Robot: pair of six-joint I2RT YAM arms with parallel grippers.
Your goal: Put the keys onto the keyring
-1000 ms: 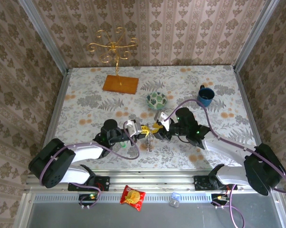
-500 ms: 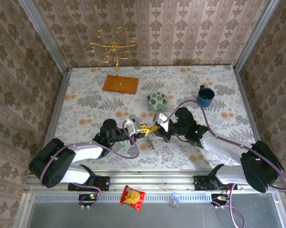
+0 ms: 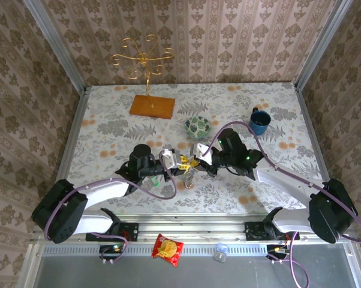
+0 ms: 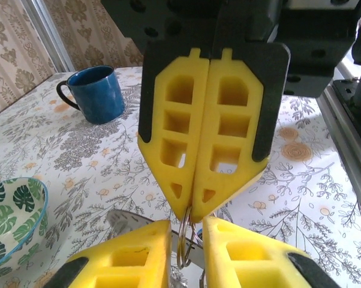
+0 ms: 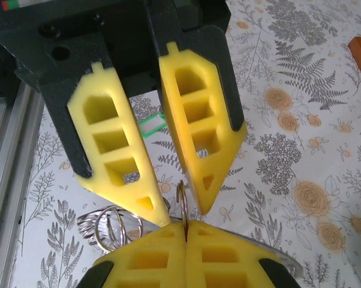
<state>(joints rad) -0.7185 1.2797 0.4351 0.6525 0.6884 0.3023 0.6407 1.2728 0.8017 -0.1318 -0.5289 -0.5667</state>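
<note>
Moved: since a second ago, both wrists sit about where they were in the top view, and the spot where the tips meet has stayed with them.
Left gripper (image 5: pixel 181 209): I see its fingers (image 5: pixel 117 144) standing slightly apart with a narrow gap, gripping nothing.
Right gripper (image 4: pixel 191 211): its fingers (image 4: pixel 228 126) are pressed flat together, tips clamped on the keyring.
Keyring (image 4: pixel 184 240): a thin metal ring, edge-on to both my wrist cameras. It is pinched at the right tips and reaches into the gap between the left fingers. I cannot tell whether it touches them.
Keys: I can pick out a green head. A bunch of silver loops (image 5: pixel 108 225) sits just beside the right fingertips, under one left finger.
Grippers together: tip to tip, facing each other above the table.
Table (image 3: pixel 108 132): a floral-print cloth.
Bowl (image 4: pixel 12 210): leaf-patterned, near the tips, on the side away from the bases.
Blue mug (image 4: pixel 98 93): upright, well beyond the right gripper's body.
Gold stand (image 3: pixel 143 60): on a wooden base (image 3: pixel 152 106), far past the left gripper at the back.
Walls (image 3: pixel 228 42): patterned wallpaper between metal corner posts.
Snack packet (image 3: pixel 167 249): behind the bases, on the near rail.
</note>
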